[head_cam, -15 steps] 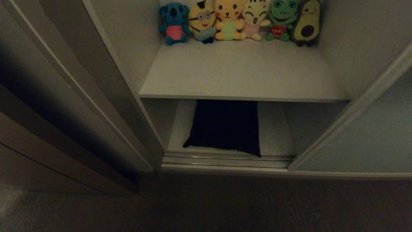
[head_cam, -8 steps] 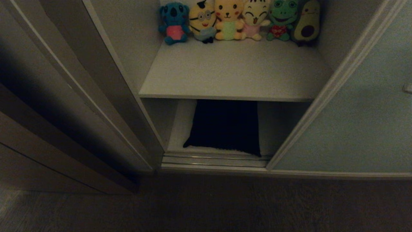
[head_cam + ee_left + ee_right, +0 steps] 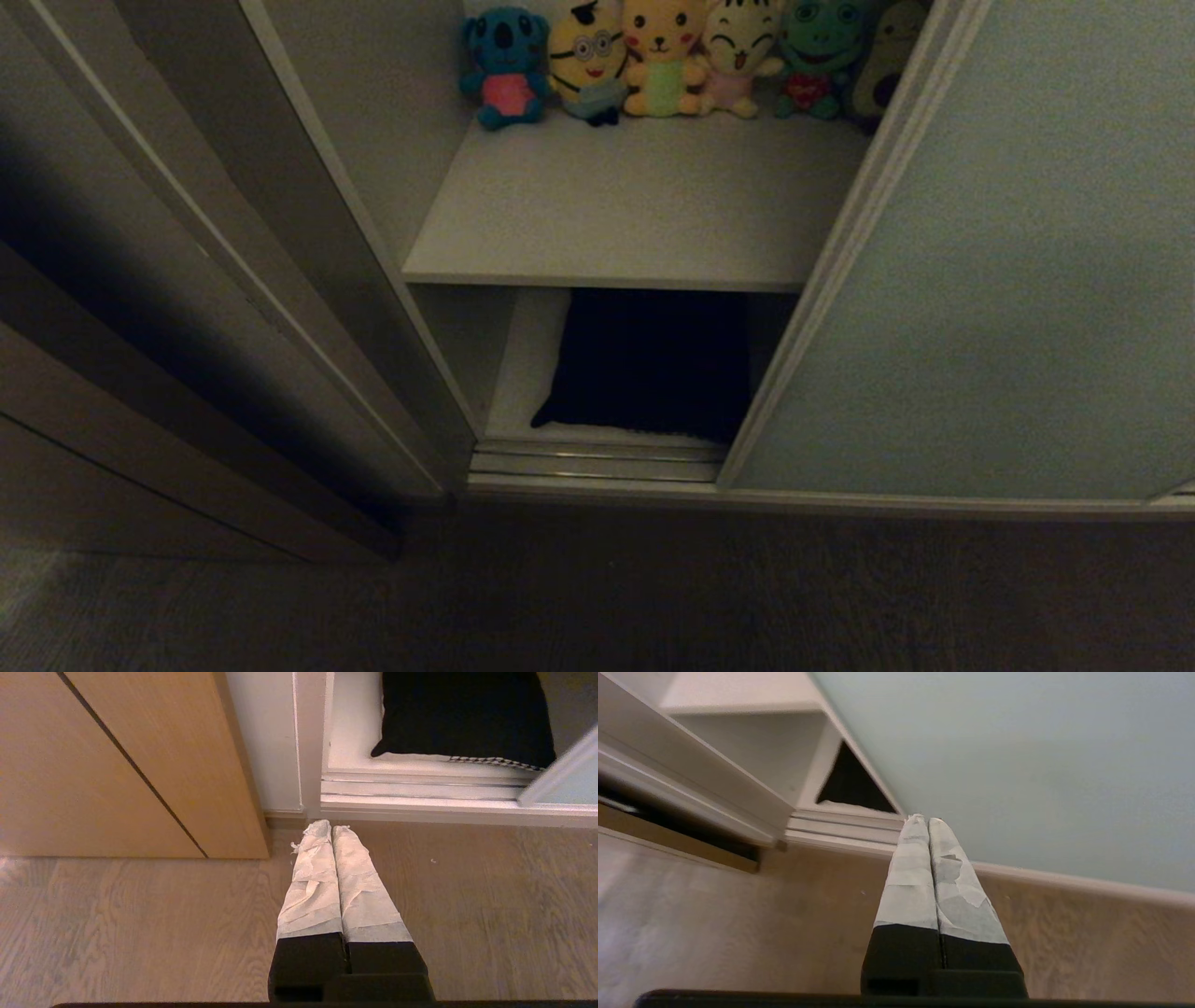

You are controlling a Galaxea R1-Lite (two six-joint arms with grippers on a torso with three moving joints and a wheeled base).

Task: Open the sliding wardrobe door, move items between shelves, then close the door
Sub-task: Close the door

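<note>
Since the earlier frame, the sliding wardrobe door has slid leftward; its silver edge now covers part of the avocado toy and the right part of the shelves. Right gripper is fully closed and empty, tips close to the door's bottom rail. Left gripper, closed and empty, hangs over the floor. A narrow opening remains at centre, showing the black cushion on the lower board.

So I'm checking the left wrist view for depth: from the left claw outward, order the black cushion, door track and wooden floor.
Left claw, shut, low over the floor.
1. Wooden floor, directly beneath it.
2. Door track, just ahead.
3. Black cushion, farther in on the bottom shelf.
</note>
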